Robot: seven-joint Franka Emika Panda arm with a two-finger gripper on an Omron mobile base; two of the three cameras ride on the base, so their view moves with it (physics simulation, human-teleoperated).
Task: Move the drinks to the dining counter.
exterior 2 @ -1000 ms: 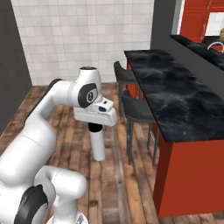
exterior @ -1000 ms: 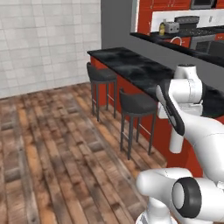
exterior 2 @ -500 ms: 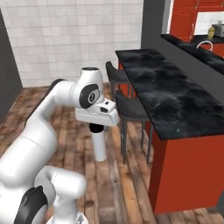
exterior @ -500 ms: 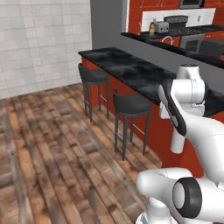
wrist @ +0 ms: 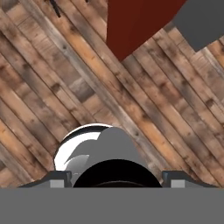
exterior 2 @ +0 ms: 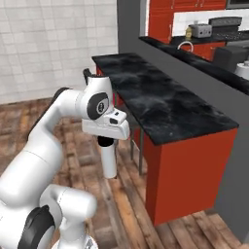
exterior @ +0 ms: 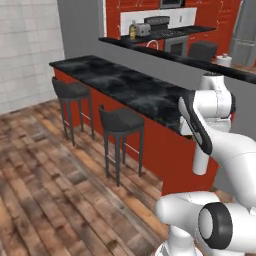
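The gripper (wrist: pixel 116 177) points down at the wood floor (wrist: pixel 52 78). Its two tips are only small grey corners at the lower edge of the hand view, one on each side of a round black cap. This cap belongs to the white bottle (wrist: pixel 76 148), which hangs under the jaws. The jaws look pinched on the bottle near its cap, but the contact itself is covered by the cap and I cannot see it clearly.

From the right base view the bottle (exterior 2: pixel 110 163) hangs straight below the hand, over the floor and touching nothing else. The fingers there are too dark and small to separate. From the left base view the arm covers the hand, and just the lower white body of the bottle (exterior: pixel 200 161) comes out under it.

The dining counter (exterior 2: pixel 160 99) is beside the jaws and its black top lies higher than the bottle. One red corner of its base (wrist: pixel 135 22) enters the hand view ahead of the jaws. Two stools (exterior: pixel 120 121) stand along the counter, farther away.

The juice bottle (exterior: pixel 132 31) is well apart from the jaws, beyond the counter on the far worktop, just beside the toaster (exterior: pixel 143 29). It is very small there, and I cannot read its label.
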